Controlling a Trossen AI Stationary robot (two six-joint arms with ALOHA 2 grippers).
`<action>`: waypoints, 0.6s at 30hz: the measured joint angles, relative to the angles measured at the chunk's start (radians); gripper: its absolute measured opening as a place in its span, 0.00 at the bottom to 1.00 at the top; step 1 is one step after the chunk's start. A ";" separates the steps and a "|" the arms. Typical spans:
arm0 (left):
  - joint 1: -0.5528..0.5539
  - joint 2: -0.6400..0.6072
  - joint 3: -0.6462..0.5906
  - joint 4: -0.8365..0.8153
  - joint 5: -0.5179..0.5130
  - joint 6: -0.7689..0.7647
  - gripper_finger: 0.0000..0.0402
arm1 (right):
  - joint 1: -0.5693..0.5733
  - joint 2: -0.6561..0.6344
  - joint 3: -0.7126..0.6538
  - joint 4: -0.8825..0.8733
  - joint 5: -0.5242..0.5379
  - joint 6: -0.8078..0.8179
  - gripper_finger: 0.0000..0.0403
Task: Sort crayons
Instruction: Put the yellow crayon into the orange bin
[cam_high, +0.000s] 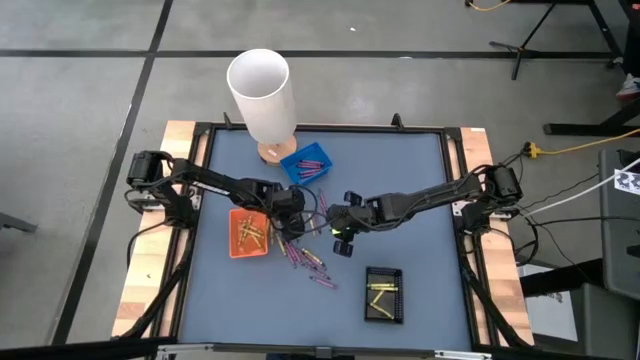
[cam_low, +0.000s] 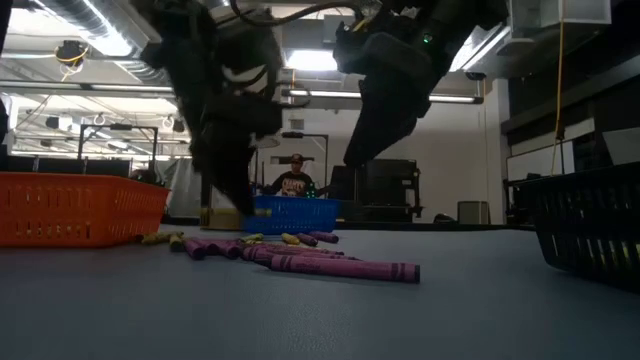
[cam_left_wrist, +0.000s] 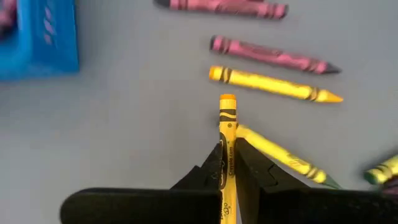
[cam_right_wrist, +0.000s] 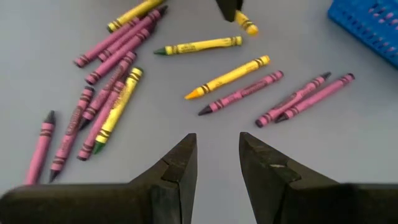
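Several purple-pink and yellow crayons (cam_high: 303, 257) lie loose on the blue-grey table, between the orange tray (cam_high: 248, 232) and the black tray (cam_high: 384, 293). They also show in the right wrist view (cam_right_wrist: 118, 93). My left gripper (cam_left_wrist: 227, 152) is low over the table beside the orange tray (cam_high: 285, 205) and is shut on an orange-yellow crayon (cam_left_wrist: 227, 118). My right gripper (cam_right_wrist: 217, 155) is open and empty, above the table just right of the loose crayons (cam_high: 340, 228). My left gripper pinches the orange-yellow crayon's wrapped shaft (cam_left_wrist: 228, 134) between its two fingers. The crayon lies across the fingertips, and its flat orange end (cam_left_wrist: 227, 101) sticks out sideways over the table.
A blue tray (cam_high: 306, 165) holding purple crayons stands at the far middle, next to a tall white cylinder (cam_high: 262, 95) on a wooden base. The black tray holds yellow crayons and the orange tray holds orange-gold ones. A raised frame (cam_high: 455, 200) borders the table.
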 joint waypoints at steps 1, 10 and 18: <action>0.000 0.000 0.024 -0.025 0.000 0.018 0.01 | 0.000 0.000 0.000 0.001 0.000 0.000 0.29; -0.045 0.000 0.213 -0.296 -0.001 0.133 0.01 | 0.000 0.000 0.000 -0.001 0.000 -0.001 0.29; -0.126 -0.002 0.272 -0.522 -0.014 0.081 0.01 | 0.000 0.000 0.000 -0.003 -0.001 -0.002 0.29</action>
